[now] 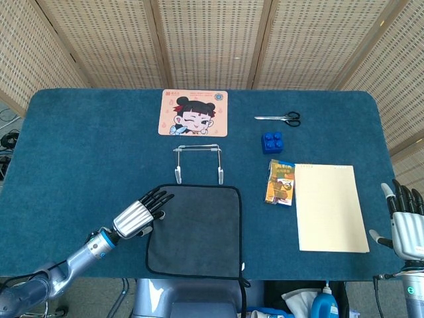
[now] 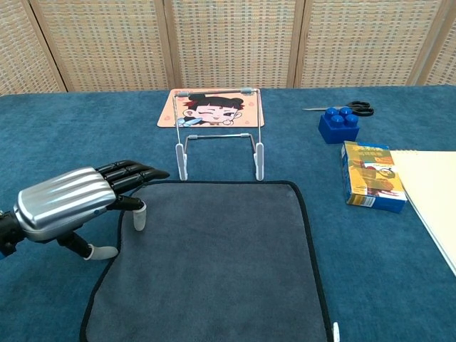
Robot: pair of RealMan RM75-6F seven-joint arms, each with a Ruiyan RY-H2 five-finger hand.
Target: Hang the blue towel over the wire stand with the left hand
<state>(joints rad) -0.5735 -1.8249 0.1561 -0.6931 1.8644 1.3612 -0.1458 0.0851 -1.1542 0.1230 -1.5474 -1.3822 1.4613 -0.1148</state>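
On the blue-carpeted desk (image 1: 79,146), the dark grey-blue cloth towel with black trim (image 2: 214,263) lies flat just before the thin silver wire stand (image 2: 217,135); looks soft, light, floppy, so best pinched at its near-left edge or corner. Left hand (image 2: 71,203) is down at the towel's left edge, fingers (image 2: 139,173) extended and close together, holding nothing. Right hand (image 1: 404,222) off at the desk edge, spread, partly cut off. Towel's front hem out of chest view

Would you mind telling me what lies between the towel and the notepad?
In the head view, the small printed box stands in that stretch, above the middle, close to the notepad; below it, right of the towel, only bare tablecloth shows.
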